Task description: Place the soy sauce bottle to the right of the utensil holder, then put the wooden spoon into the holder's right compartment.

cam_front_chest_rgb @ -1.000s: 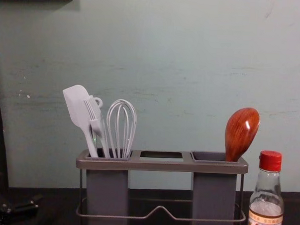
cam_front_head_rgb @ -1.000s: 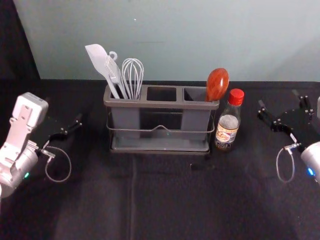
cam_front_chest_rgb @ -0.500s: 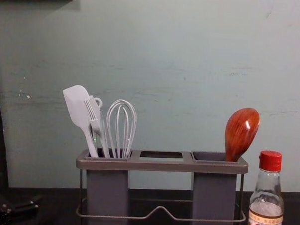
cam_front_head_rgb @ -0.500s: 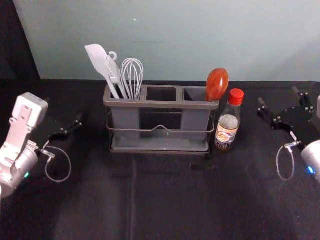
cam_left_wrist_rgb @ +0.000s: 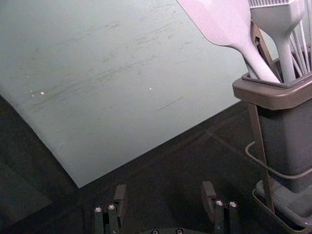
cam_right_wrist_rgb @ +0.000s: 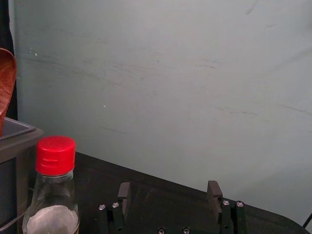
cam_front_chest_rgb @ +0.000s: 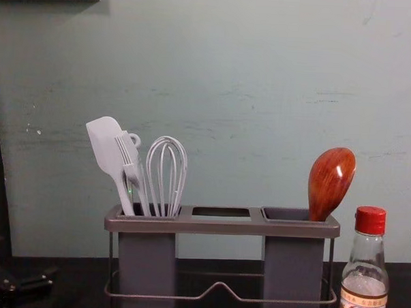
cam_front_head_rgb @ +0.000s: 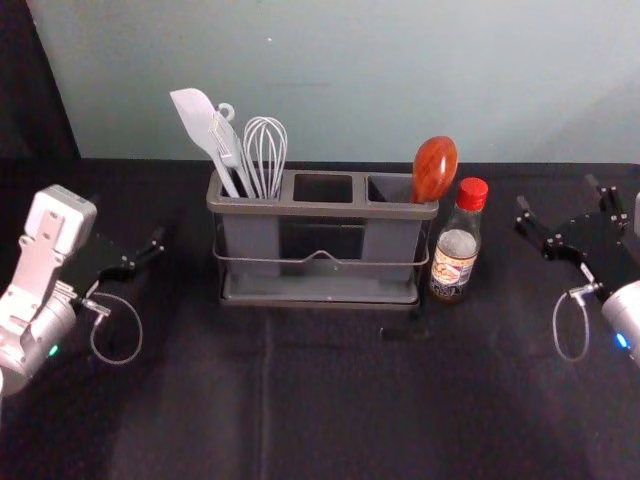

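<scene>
One holder (cam_front_head_rgb: 320, 210) bears one spoon (cam_front_head_rgb: 435, 168), right compartment; one bottle (cam_front_head_rgb: 457, 245) stands just right; left gripper (cam_front_head_rgb: 128, 218), right gripper (cam_front_head_rgb: 557, 195) flank these, jaws wide apart, empty.

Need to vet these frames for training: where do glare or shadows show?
Chest view: a bright glint on the wooden spoon; head view: a faint shadow on the wall toward the right edge; right wrist view: tiny glints on screws of the right gripper.

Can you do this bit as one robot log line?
wooden spoon: in right compartment of holder; soy sauce bottle: standing right of holder; left pincer: open, empty, left of holder; right pincer: open, empty, right of bottle
</scene>
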